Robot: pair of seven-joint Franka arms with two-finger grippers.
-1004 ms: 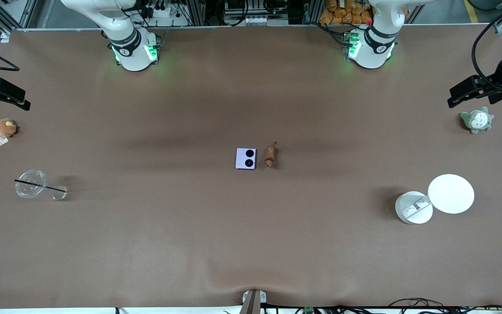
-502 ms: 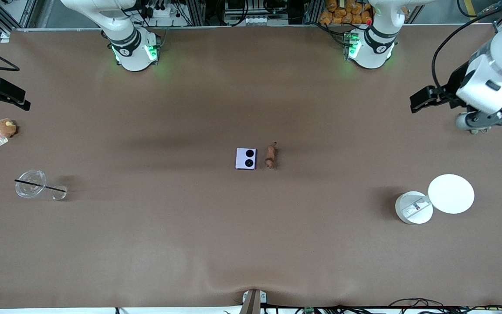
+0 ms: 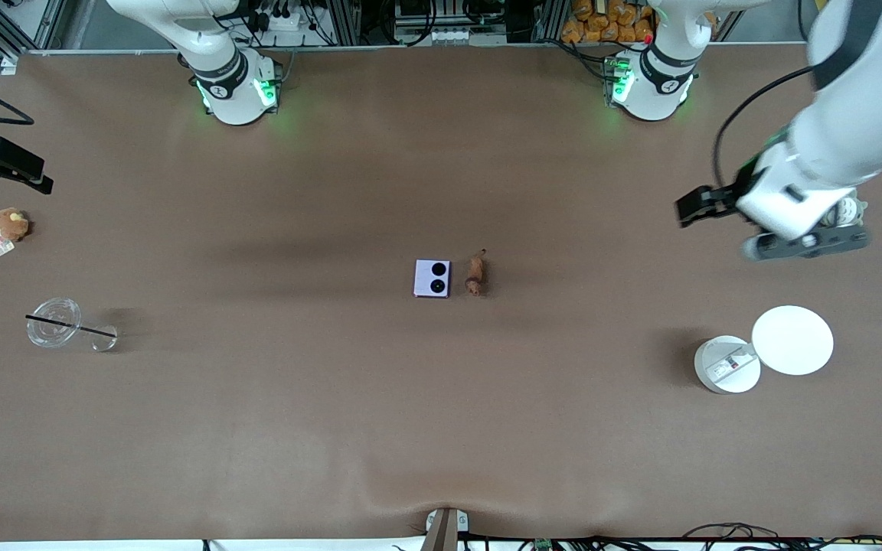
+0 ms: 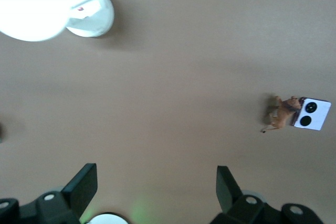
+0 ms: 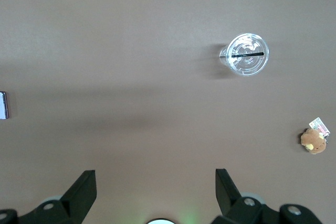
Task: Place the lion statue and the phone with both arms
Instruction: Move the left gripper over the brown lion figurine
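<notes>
Front view: a brown bench [image 3: 441, 428]. Nearest the camera, toward the left arm's end, a white round container [image 3: 726, 365] touches a white disc [image 3: 792, 340]; toward the right arm's end stands a clear plastic cup [image 3: 53, 322] crossed by a black straw [image 3: 73, 327]. At mid-bench the lavender phone [image 3: 432, 278] lies flat, two black camera circles up, with the lion statue [image 3: 475, 275] just beside it, on the side toward the left arm's end and not touching; its dark head end points toward the camera. Farther off, at the right arm's end, a brown plush toy [image 3: 10, 224] with a tag. The left claw [image 3: 697, 205] hangs over bare bench, fingers apart and empty; the arm hides most of a grey-green plush [image 3: 845, 211]. The right claw [image 3: 8, 164], cut off by the picture's edge, waits above the brown plush. Right wrist view: its fingers [image 5: 83, 187] stand apart, and only a sliver of the phone shows.
</notes>
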